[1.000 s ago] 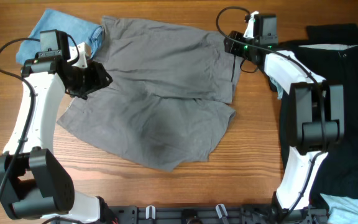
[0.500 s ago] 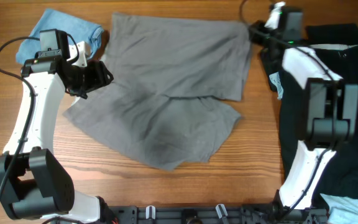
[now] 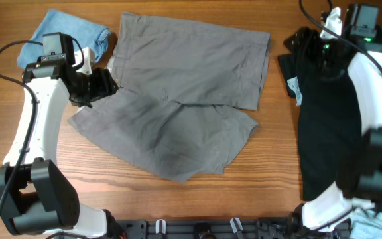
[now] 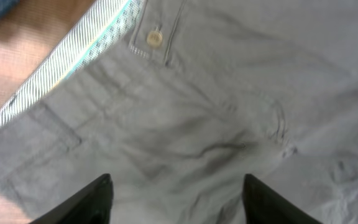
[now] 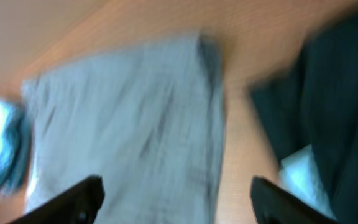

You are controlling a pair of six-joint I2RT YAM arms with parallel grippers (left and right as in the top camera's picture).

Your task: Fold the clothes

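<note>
Shows grey shorts (image 3: 191, 86) on a table (image 3: 264, 179). Shows left gripper (image 4: 176, 185) wide by the waistband (image 4: 73, 62), right gripper (image 5: 176, 186) wide, empty, near black garment (image 3: 337, 133).

a robot lab bench, it seems; wooden table (image 3: 270, 192); white left arm (image 3: 30, 126) and right arm (image 3: 377, 86) fixed to a black rail (image 3: 197, 229) at its near edge; loose cable (image 3: 0, 52)

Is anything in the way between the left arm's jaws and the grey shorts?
No, nothing visible. The left gripper hangs right over the shorts, jaws open, with only their cloth beneath.
</note>
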